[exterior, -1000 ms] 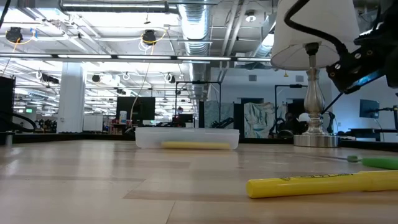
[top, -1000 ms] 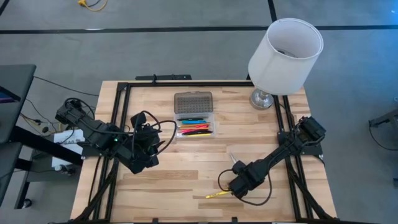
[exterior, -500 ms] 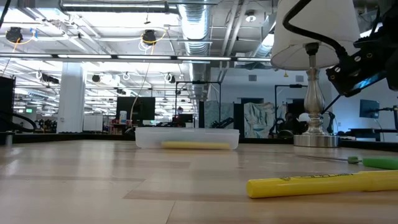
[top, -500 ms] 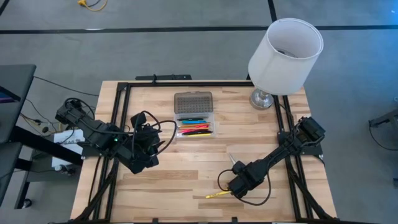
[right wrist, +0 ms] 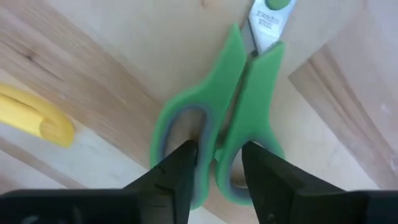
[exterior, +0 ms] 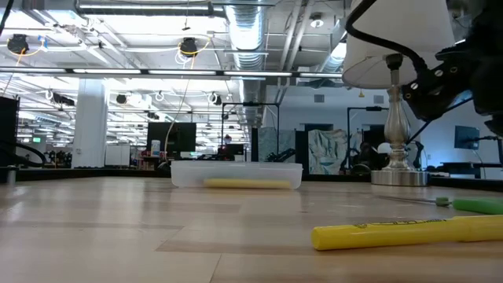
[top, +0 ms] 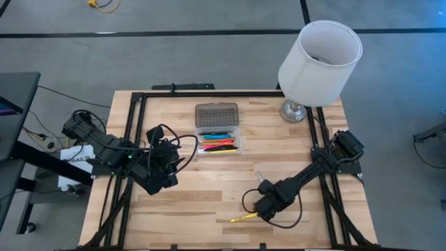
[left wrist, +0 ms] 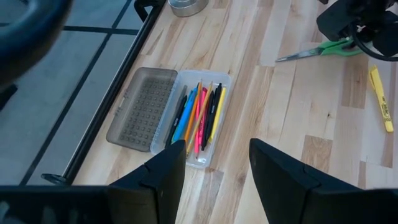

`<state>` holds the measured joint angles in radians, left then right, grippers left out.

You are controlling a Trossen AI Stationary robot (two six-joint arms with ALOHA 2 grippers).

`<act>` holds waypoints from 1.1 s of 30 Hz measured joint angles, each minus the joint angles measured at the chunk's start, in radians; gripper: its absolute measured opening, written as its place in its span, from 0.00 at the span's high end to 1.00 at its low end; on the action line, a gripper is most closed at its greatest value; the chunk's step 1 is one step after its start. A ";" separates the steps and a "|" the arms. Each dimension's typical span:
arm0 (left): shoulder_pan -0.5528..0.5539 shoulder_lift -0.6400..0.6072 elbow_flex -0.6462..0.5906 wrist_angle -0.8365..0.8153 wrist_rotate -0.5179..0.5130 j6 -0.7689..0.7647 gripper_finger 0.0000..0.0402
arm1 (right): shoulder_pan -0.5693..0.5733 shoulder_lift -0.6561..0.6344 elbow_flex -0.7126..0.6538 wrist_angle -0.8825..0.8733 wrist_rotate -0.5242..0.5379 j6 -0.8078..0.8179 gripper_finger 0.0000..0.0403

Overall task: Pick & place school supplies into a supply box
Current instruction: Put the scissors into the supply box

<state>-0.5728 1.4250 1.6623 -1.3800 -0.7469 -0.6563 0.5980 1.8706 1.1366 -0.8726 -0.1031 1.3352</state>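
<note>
Likely risk: the flat green-handled scissors [right wrist: 229,118] may slip or pivot on the wooden table [top: 209,202], since the right gripper [right wrist: 216,163], fingers narrowly apart, straddles only the handles' middle beside a yellow marker [right wrist: 31,115], well apart from the clear plastic supply box [top: 219,143].

Colours on my table feed

I see green-handled scissors [right wrist: 227,118] with grey inner loops, a yellow marker [exterior: 409,231], a grey dotted-grid lid [left wrist: 142,105], pink, blue, orange, yellow and black pens [left wrist: 198,115], a white lampshade [top: 320,63], pale wood table [top: 202,195].
</note>
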 joint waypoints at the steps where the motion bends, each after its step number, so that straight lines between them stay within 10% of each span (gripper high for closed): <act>1: 0.000 0.000 0.000 0.000 0.000 0.000 0.57 | -0.004 0.000 0.000 0.000 0.000 -0.003 0.69; 33: 0.000 0.000 0.000 0.001 0.005 -0.012 0.57 | -0.013 0.055 0.002 0.015 -0.043 -0.030 0.71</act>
<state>-0.5725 1.4246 1.6623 -1.3788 -0.7420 -0.6683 0.5850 1.9260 1.1389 -0.8581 -0.1460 1.3056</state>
